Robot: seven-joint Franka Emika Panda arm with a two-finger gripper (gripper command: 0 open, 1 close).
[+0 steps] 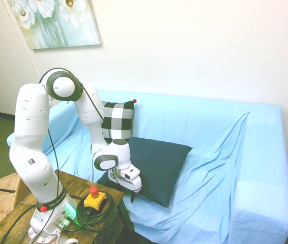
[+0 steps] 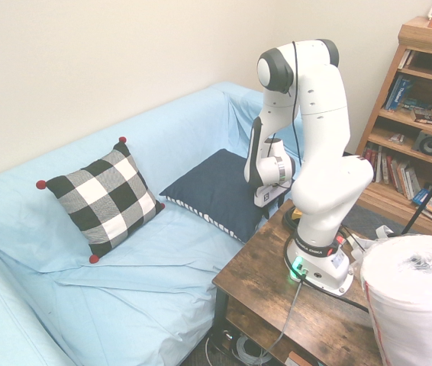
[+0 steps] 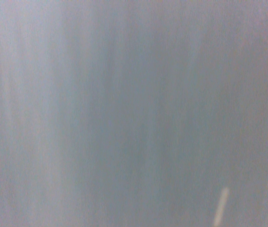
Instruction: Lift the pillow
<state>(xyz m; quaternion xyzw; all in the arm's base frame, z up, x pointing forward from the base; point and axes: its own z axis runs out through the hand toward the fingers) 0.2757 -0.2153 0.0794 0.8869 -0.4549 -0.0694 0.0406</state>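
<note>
pillow (image 1: 159,165), large and square, plain dark teal face up, lies on the seat of the light blue sofa (image 1: 220,152), tilted with one corner toward the backrest and its near edge at the seat's front. second exterior view shows a white striped band along the pillow's (image 2: 214,191) lower edge where it meets the seat cover. gripper (image 1: 132,189) is down at the near left corner of the pillow, at the seat's front edge beside the wooden table (image 1: 83,185); its fingers are mostly hidden, with one showing dark against the blue cover in the first exterior view, so cannot tell whether they are spread or closed, nor whether they touch the pillow. in the second exterior view the gripper (image 2: 265,206) sits low against the pillow's right side, just above the table (image 2: 277,305) edge. checked pillow (image 1: 117,121), black and white with red corners, leans upright against the backrest just behind the teal one; from the other side the checked pillow (image 2: 105,198) stands well apart on the sofa (image 2: 63,297). wrist view is a blurred grey-blue field, nothing legible but a pale streak low down. painting (image 1: 55,21) on the far wall; bookshelf (image 2: 422,130) to the right of the arm; yellow box with red button (image 1: 95,198) on the table.
</note>
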